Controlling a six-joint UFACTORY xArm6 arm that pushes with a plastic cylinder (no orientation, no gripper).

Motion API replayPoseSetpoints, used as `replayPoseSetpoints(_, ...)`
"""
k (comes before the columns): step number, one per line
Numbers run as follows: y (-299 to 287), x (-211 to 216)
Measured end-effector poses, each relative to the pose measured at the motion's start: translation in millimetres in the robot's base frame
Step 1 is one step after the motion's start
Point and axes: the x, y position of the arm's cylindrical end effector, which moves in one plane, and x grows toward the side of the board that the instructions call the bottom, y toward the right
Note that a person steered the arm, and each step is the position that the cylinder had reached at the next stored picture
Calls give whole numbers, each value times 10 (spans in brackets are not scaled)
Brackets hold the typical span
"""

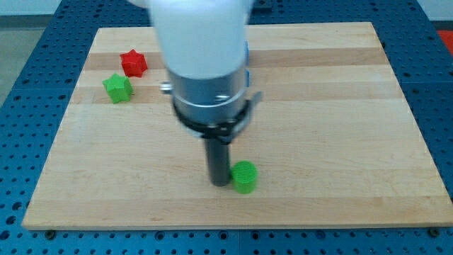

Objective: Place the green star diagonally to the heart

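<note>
The green star lies near the view's top left on the wooden board. A red star sits just above and to the right of it, almost touching. No heart shows; the arm's white body may hide it. My tip is low on the board in the middle, right beside the left side of a green round block. The tip is far from the green star, down and to the right of it.
The arm's white and grey body covers the board's upper middle. A bit of blue peeks out at its right side. A blue perforated table surrounds the board.
</note>
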Motion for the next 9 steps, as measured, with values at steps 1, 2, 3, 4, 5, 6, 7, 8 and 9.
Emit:
replayPoseSetpoints(1,16,93)
replayPoseSetpoints(2,-742,44)
replayPoseSetpoints(3,-726,-773)
replayPoseSetpoints(4,-688,-1492)
replayPoseSetpoints(5,-768,-2028)
replayPoseSetpoints(6,-1273,-2102)
replayPoseSetpoints(7,-1875,-2102)
replayPoseSetpoints(8,-2193,-2102)
replayPoseSetpoints(9,-2120,-1919)
